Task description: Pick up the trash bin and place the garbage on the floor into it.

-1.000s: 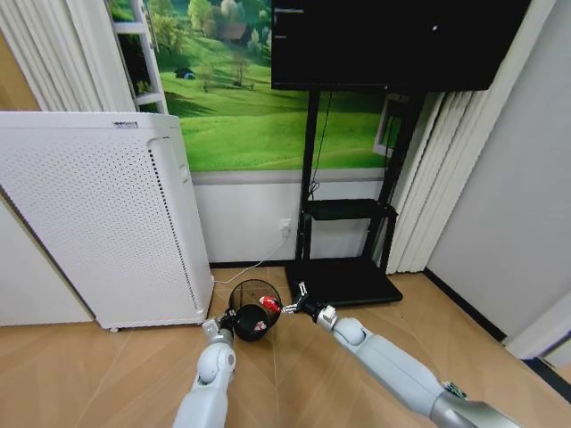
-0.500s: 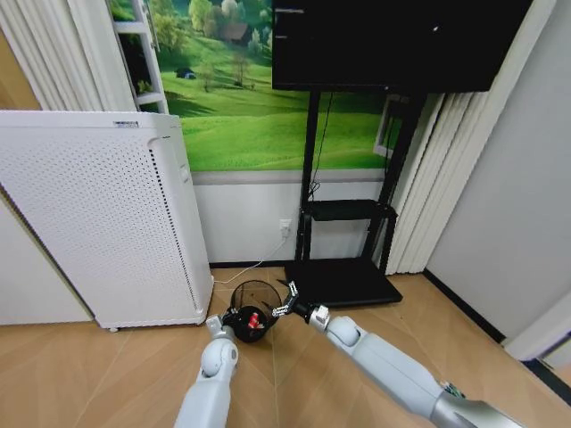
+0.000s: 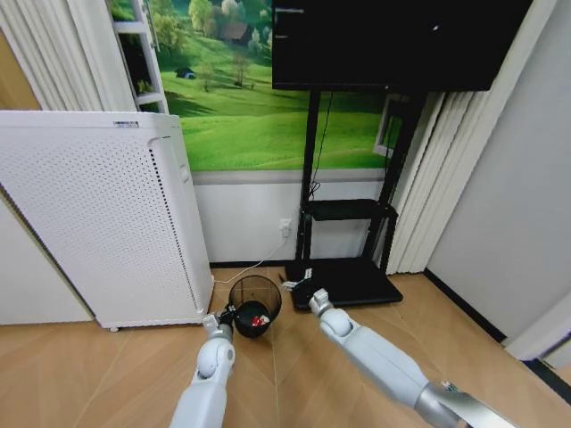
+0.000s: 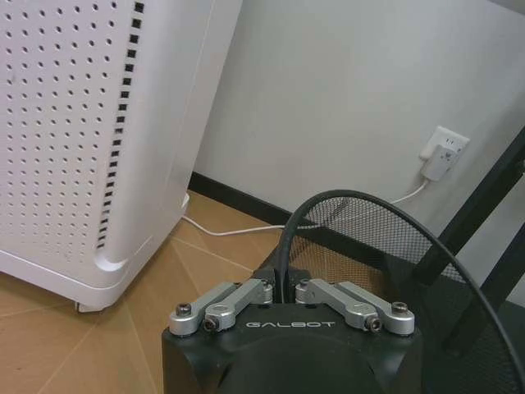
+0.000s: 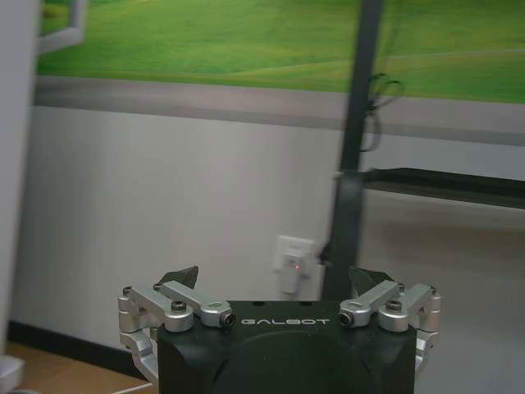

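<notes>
Left gripper [image 3: 225, 316] is clamped on the trash bin's [image 3: 255, 304] near rim, holding it mouth-up for the garbage [image 3: 259, 318] inside, while the right gripper [image 3: 299, 287], spread wide and empty, is beside it.

Left tool [image 4: 285, 289] pinching trash bin [image 4: 385, 238] rim
</notes>
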`<state>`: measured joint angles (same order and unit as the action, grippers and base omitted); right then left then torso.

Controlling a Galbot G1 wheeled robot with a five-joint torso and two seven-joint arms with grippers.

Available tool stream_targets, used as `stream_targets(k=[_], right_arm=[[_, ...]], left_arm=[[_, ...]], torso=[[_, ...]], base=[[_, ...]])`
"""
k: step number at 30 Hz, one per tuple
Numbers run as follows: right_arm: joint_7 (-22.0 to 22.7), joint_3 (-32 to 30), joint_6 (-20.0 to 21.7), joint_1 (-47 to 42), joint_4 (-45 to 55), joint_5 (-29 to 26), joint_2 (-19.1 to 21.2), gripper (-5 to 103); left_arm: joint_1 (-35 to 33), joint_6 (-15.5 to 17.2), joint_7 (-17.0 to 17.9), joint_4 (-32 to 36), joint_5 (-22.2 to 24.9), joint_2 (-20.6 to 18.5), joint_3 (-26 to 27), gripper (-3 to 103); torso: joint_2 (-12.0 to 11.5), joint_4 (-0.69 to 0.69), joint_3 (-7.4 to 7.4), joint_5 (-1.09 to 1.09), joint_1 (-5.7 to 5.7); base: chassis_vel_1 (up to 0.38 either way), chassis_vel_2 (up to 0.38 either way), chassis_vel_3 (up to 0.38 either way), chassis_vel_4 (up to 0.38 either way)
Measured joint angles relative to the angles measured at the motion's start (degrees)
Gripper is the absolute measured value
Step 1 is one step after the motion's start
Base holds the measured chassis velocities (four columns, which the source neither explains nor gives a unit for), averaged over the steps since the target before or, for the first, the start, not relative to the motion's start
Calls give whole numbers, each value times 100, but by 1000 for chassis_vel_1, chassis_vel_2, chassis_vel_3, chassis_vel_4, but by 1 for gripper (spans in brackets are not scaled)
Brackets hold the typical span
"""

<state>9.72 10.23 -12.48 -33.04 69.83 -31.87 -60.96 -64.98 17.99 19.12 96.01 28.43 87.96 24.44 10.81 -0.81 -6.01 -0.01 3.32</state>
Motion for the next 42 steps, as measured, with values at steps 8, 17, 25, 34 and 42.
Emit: stream_targets(k=[8, 17, 25, 34, 42], right_arm=[[-274, -1052, -196, -710, -330, 243, 134, 100], [-675, -1501, -910, -1515, -978, 674, -23, 100], [-720, -1887, -885, -2208, -780, 734, -333, 100], [-747, -1944, -913, -2242, -739, 834, -439, 100], [-734, -1902, -912, -2207, -732, 829, -380, 100]], left_arm=[[-1199, -163, -71, 1184, -57, -287, 499, 6], [-2112, -207, -63, 2250, 95, -328, 989, 6], [-2784, -205, -65, 3176, 297, -495, 1477, 6], [-2842, -218, -83, 3232, 321, -500, 1492, 6], [-2709, -218, -86, 3111, 306, -465, 1383, 6]], torso=[[0, 2, 1, 1, 0], [0, 1, 1, 0, -1], [1, 2, 1, 0, -1], [1, 3, 1, 0, -1], [1, 1, 0, 1, 0]], base=[[0, 0, 0, 0], [0, 0, 0, 0], [0, 0, 0, 0], [-54, -52, 55, 62], [-195, -207, 192, 185]])
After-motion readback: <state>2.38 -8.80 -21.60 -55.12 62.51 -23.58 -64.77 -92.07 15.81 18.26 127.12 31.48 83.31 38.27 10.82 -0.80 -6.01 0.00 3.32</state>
